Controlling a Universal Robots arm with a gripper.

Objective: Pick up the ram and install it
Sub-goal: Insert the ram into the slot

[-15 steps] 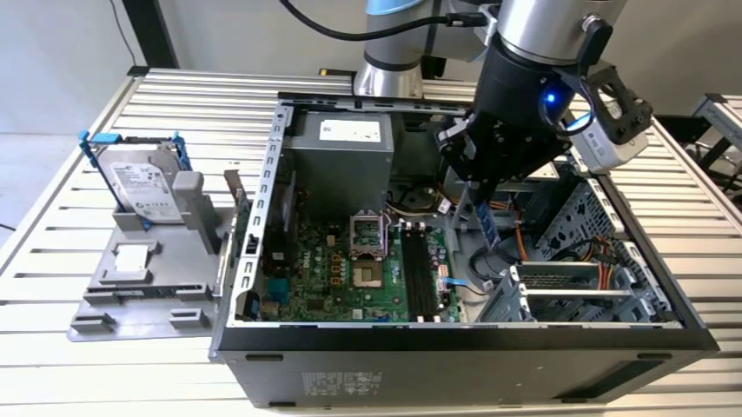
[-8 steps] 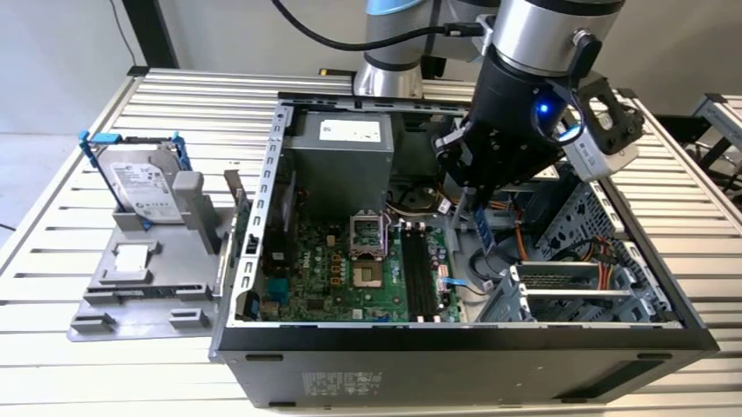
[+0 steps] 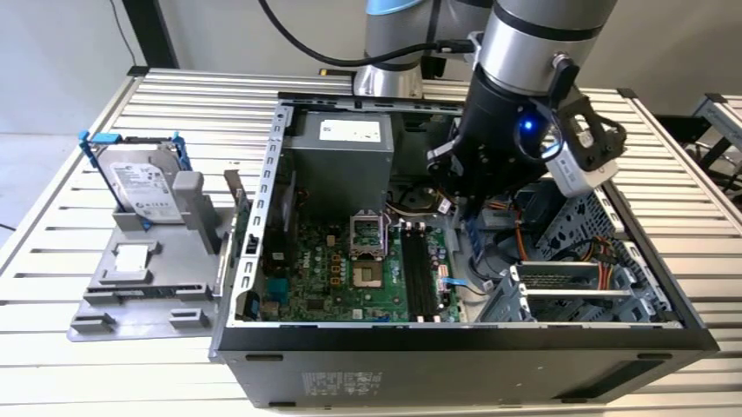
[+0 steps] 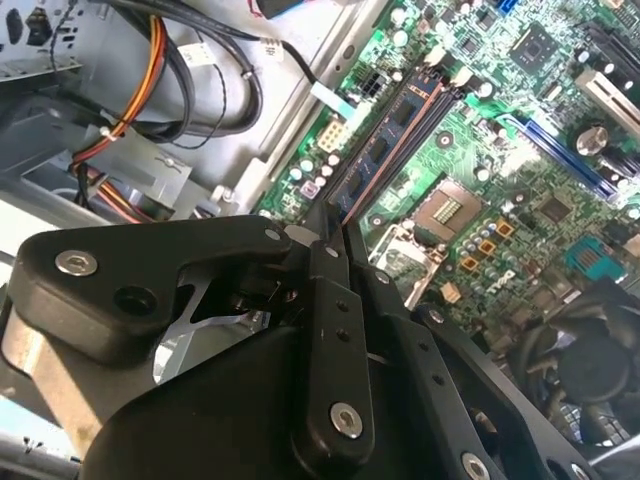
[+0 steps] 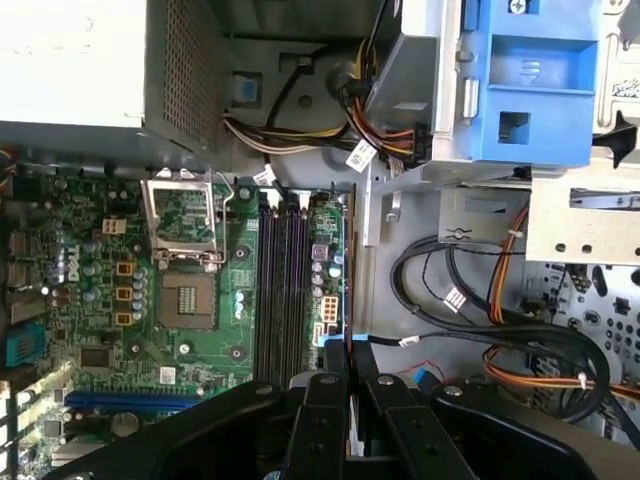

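My gripper (image 3: 467, 211) hangs inside the open computer case (image 3: 249, 261), over the motherboard's edge. In both wrist views its black fingers (image 4: 325, 250) are shut on the ram (image 4: 392, 142), a thin stick, seen edge-on in the first and showing its blue face with black chips in the second, that reaches out past the fingertips (image 5: 333, 365). The ram (image 5: 345, 270) lies parallel to the long black memory slots (image 5: 283, 290) and a little to one side of them, toward the cables. The slots (image 3: 423, 271) stand empty. In the exterior view the ram (image 3: 473, 236) shows as a short bluish strip under the gripper.
A silver hard drive (image 3: 145, 181) in a blue bracket stands on a grey fixture at the exterior view's left. The power supply (image 3: 347, 143), CPU socket (image 3: 368, 252), loose cables (image 5: 500, 330) and a metal drive cage (image 3: 574, 282) crowd the case.
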